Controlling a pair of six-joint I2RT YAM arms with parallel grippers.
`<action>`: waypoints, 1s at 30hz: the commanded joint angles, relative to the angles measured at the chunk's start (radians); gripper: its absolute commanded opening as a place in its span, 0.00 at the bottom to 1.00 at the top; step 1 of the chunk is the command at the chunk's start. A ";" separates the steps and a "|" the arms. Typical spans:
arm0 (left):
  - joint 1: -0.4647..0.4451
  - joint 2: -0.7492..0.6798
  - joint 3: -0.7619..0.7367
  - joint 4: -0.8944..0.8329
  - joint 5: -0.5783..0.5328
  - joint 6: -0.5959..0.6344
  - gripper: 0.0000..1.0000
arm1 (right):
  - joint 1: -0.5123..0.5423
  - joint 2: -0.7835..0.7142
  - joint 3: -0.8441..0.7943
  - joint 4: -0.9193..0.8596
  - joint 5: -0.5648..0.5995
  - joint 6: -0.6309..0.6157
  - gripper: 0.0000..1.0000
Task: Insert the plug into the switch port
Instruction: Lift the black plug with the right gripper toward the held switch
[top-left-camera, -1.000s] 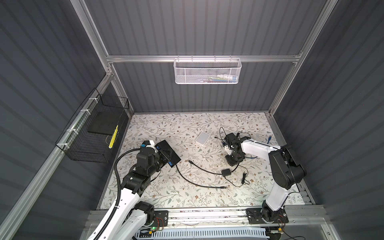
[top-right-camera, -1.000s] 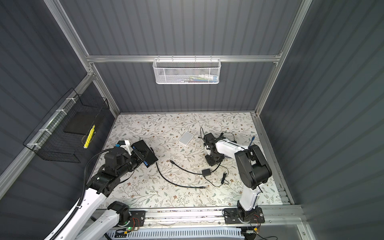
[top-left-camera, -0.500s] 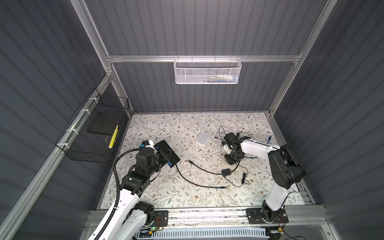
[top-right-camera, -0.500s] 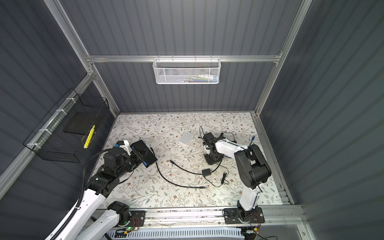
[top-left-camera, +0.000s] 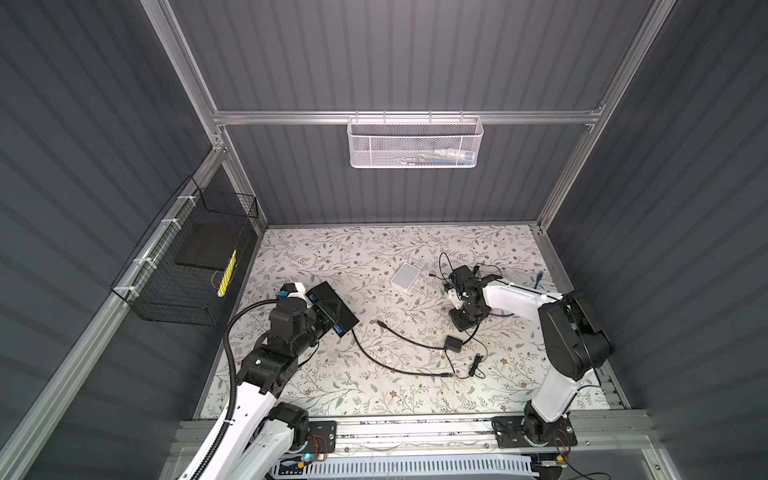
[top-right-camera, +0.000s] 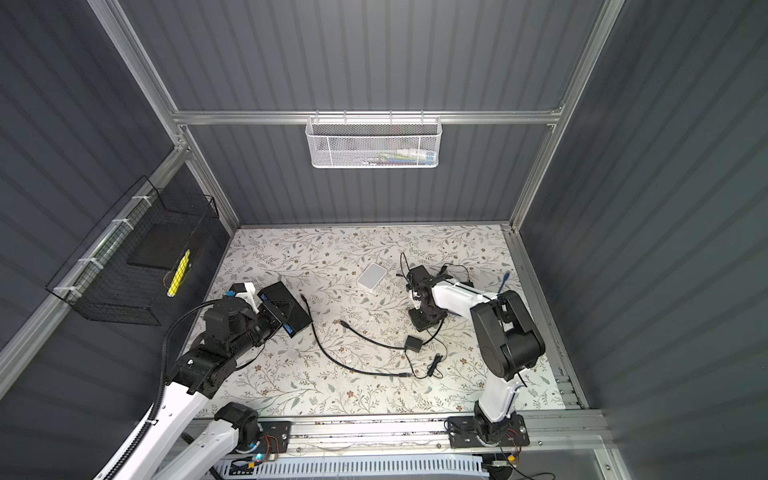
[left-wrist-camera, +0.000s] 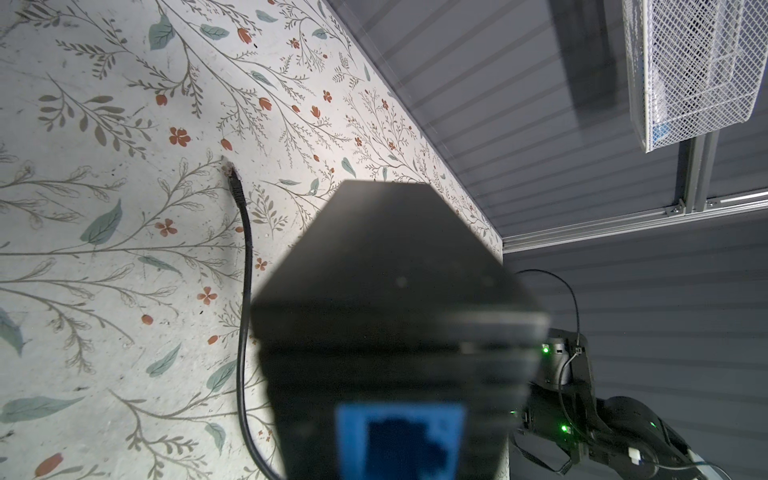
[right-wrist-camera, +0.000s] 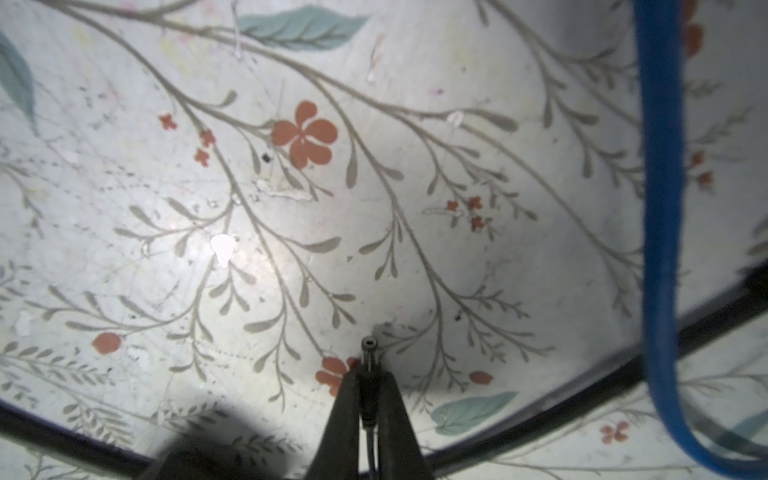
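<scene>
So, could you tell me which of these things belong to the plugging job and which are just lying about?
For the job:
- black switch, held by the left gripper
- plug, pinched in the right gripper
- black adapter, seemingly on the plug's lead

Lying about:
- black network cable
- white box
- blue cable
- white mesh basket
- black wire basket

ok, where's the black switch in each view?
Both top views: black switch left of centre, in the lower half.
Left wrist: fills the middle, close and blurred.
Right wrist: not in it.
Landmark: white mesh basket hanging at the back, seen in all but the right wrist.
</scene>
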 joint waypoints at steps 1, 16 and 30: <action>0.007 -0.017 0.044 0.002 -0.013 0.025 0.00 | 0.000 -0.076 -0.016 0.040 -0.013 0.001 0.02; 0.007 0.050 0.041 0.141 0.063 0.014 0.00 | 0.034 -0.332 -0.062 0.200 -0.457 -0.009 0.00; 0.007 0.241 0.069 0.423 0.266 0.041 0.00 | 0.213 -0.294 0.034 0.241 -0.566 0.045 0.00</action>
